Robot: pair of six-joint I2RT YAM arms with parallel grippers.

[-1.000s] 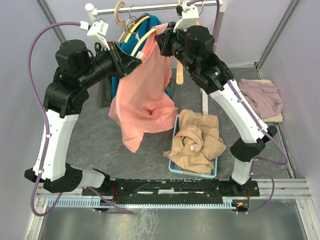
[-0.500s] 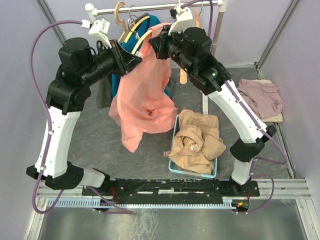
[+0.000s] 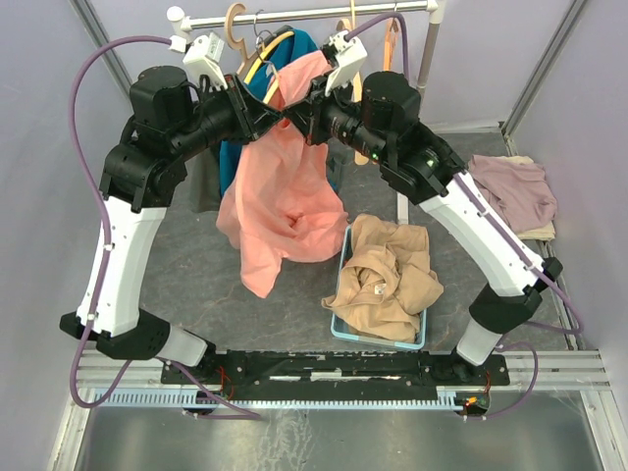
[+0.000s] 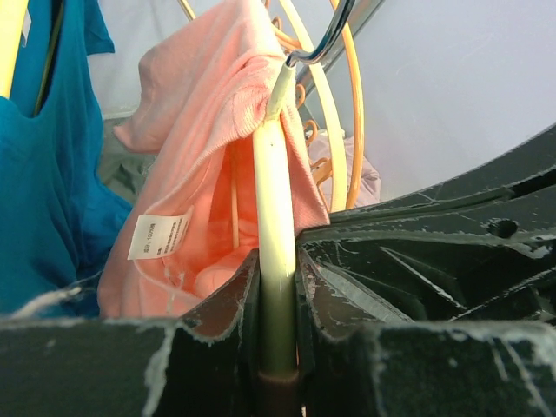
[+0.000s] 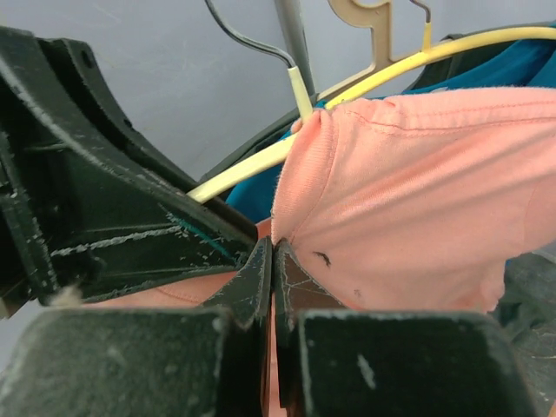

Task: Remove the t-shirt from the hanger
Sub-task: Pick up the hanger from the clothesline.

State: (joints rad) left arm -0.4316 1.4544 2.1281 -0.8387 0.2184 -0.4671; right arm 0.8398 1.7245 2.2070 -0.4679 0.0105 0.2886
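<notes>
Left gripper (image 4: 278, 287): narrow, its two fingers clamped on the pale yellow arm of the hanger (image 4: 274, 174), which runs up between them to a wire hook
Right gripper (image 5: 272, 261): closed tight, pinching a fold of the t-shirt (image 5: 417, 191) at the edge just below the hanger's neck
Meeting point: in the top view the left gripper (image 3: 270, 113) and right gripper (image 3: 294, 110) sit tip to tip, nearly touching, at the top of the garment
Basket (image 3: 342, 263): light blue, on the floor near the arm bases, beside the t-shirt's lower hem; a crumpled tan garment (image 3: 388, 275) fills it
T-shirt (image 3: 285, 196): pink, draped from the hanger and hanging down between the two arms, one shoulder bunched up over the hanger arm, a white label showing inside the neck
Purple cloth (image 3: 515, 191): heaped on the floor on the right, well apart from the basket
Blue shirt (image 4: 43, 174): hangs just behind the pink one, on its own yellow hanger
Rail (image 3: 304, 17): farthest back, carrying the hangers, a bare wooden one (image 3: 234, 22) among them
</notes>
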